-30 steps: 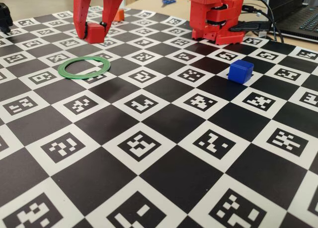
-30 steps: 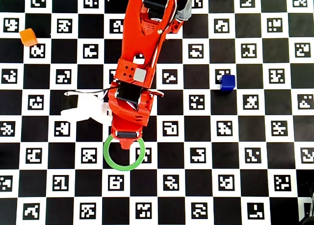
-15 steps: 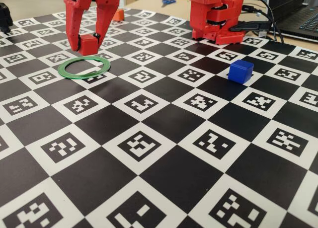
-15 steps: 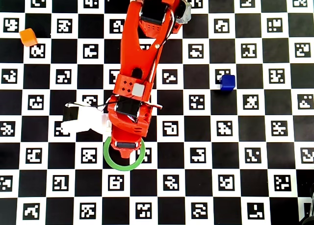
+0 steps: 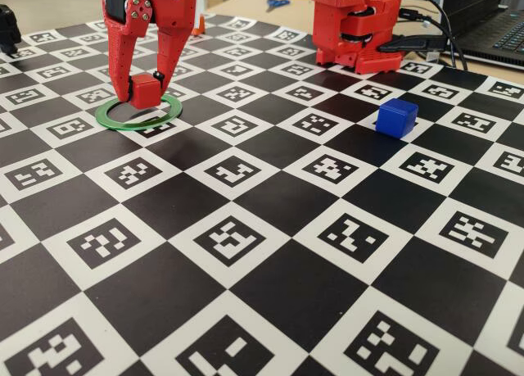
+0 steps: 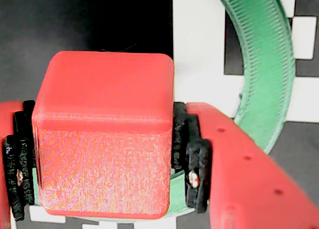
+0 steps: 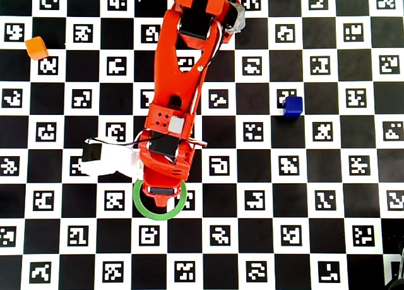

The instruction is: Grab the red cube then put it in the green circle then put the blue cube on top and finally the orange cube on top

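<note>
At left in the fixed view, the claw (image 5: 141, 93) grips the red cube (image 5: 146, 90) just above the green circle (image 5: 137, 112), apparently mid-placement and needing lowering and release, while the blue cube (image 5: 397, 116) waits right.

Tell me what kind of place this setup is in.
Probably a robotics lab or hobbyist workbench: a checkerboard mat of printed markers covers the table, the arm's red base stands on it, and scissors and cables lie behind.

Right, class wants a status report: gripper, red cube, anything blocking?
Gripper shut on red cube, low over green circle. Blue cube and orange cube waiting, apart. Nothing in the way.
</note>
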Action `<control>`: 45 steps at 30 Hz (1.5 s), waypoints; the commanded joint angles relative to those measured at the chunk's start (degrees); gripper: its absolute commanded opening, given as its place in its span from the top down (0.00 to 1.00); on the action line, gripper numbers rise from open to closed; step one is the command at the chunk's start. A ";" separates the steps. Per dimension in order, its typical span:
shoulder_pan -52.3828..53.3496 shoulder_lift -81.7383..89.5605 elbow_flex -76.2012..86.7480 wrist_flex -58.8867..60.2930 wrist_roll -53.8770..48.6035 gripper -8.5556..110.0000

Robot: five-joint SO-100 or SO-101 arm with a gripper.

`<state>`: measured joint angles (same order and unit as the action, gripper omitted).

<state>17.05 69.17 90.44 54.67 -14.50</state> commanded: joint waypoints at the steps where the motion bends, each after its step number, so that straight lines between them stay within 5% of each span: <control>1: 0.35 1.49 -5.98 -0.97 0.18 0.85; 39: 0.79 1.14 -3.96 -2.20 1.85 0.78; 45: 0.44 1.14 -3.87 -1.41 1.32 0.71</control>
<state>17.49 68.47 90.44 52.65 -12.66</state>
